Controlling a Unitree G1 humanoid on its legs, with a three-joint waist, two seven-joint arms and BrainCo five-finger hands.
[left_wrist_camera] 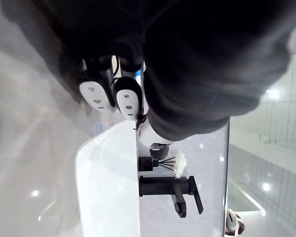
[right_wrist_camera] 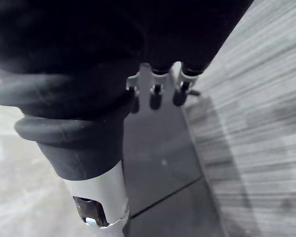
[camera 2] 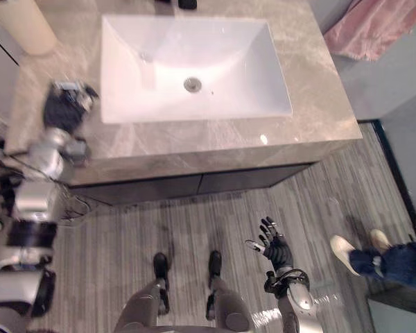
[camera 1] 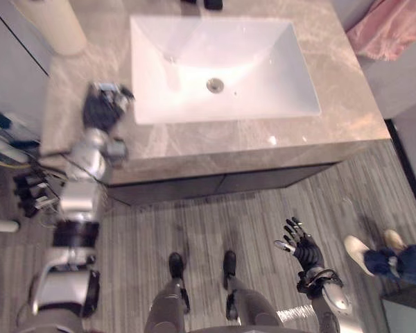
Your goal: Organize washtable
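Left eye view looks down on the washtable, a marbled grey top with a white rectangular sink set into it and a round drain at the sink's middle; the left hand lies over the bare top just left of the sink, near its front-left corner; I cannot tell whether that hand is open or closed, or whether it has hold of anything. Left wrist view shows a black faucet at the sink's back edge; a small dark diffuser with sticks and a white flower stands just beside it. A cream cylinder stands beyond the sink's back-left corner; a pink cloth lies off past the sink's back-right corner.

The right hand hangs well in front of the sink, towards its right side, low over the striped floor; its fingers are straight and spread, holding nothing. Further right of that hand, still well in front of the sink, a person's 2 pale shoes stand on the floor.
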